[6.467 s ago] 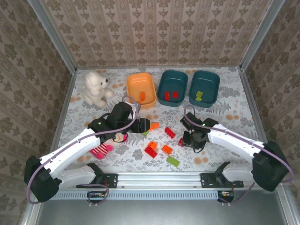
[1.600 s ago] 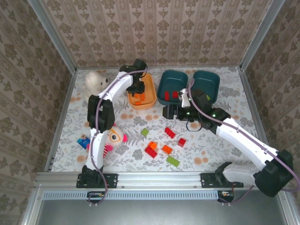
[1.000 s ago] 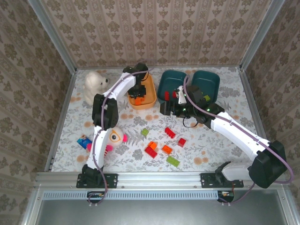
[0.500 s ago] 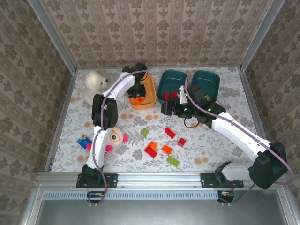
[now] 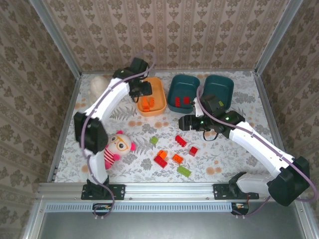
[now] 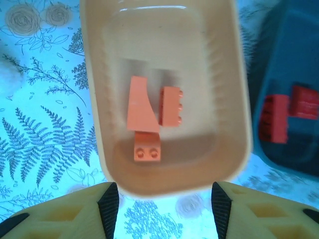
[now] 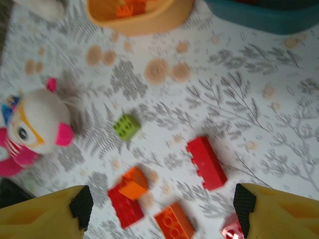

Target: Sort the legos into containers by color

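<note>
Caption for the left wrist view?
Open left gripper over orange tub with orange legos; red legos in teal tub.

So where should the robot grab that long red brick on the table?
Pinch the long red brick across its two long sides, coming straight down. It lies flat, with bare table along both sides.

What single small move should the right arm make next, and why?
Probably lower the right jaws, which stand open, toward the red brick seen between them in the right wrist view. It lies loose on the table, apart from its neighbours, and two red bricks already sit in the middle teal tub, so it likely belongs there.
</note>
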